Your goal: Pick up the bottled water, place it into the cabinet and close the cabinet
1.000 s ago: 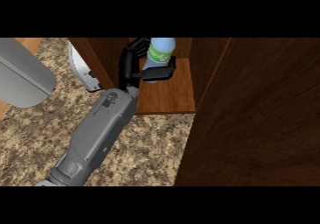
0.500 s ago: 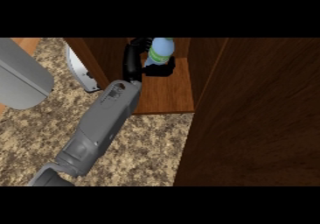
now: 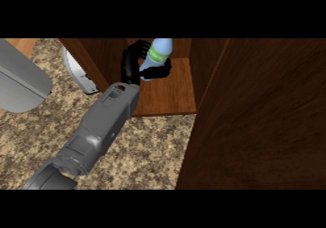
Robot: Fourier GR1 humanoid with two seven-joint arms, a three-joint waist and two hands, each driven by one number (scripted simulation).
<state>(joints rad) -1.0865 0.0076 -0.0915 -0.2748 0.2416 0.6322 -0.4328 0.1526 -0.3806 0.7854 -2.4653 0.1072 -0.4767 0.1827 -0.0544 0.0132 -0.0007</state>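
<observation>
Presently held: bottled water (image 3: 157,52), pale blue with a green label, tilted with its top leaning to the right, inside the cabinet opening.
Hand state: my left hand (image 3: 129,62) is closed round the bottle. The palm lies on its left side, the fingers curl over the far side, and the thumb wraps the near side.
Bottle contact: the base sits low, just ahead of my wrist. I cannot tell whether it touches the wood beneath.
Cabinet: the cabinet (image 3: 175,95) floor extends to the right of the hand and back toward me. One side wall stands just left of the hand.
Door: the cabinet door (image 3: 264,116) is judged to be the broad dark panel to the right of the hand, standing open.
Forearm: my forearm (image 3: 99,129) runs back from the hand over the counter (image 3: 146,151).
Other items: a pale curved object (image 3: 77,71) lies left of the hand beyond the side wall, and a large grey shape (image 3: 18,75) lies farther left. I cannot identify either.
Step in hand: placement, judged nearly complete. Release and door closing are not yet done.
Next move requires:
1. Settle the base flat on the cabinet floor.
2. Straighten the fingers.
3. Draw the hand back along the forearm's line without brushing the bottle.
4. Reach right to the door and swing it shut, hand clear of the opening.
</observation>
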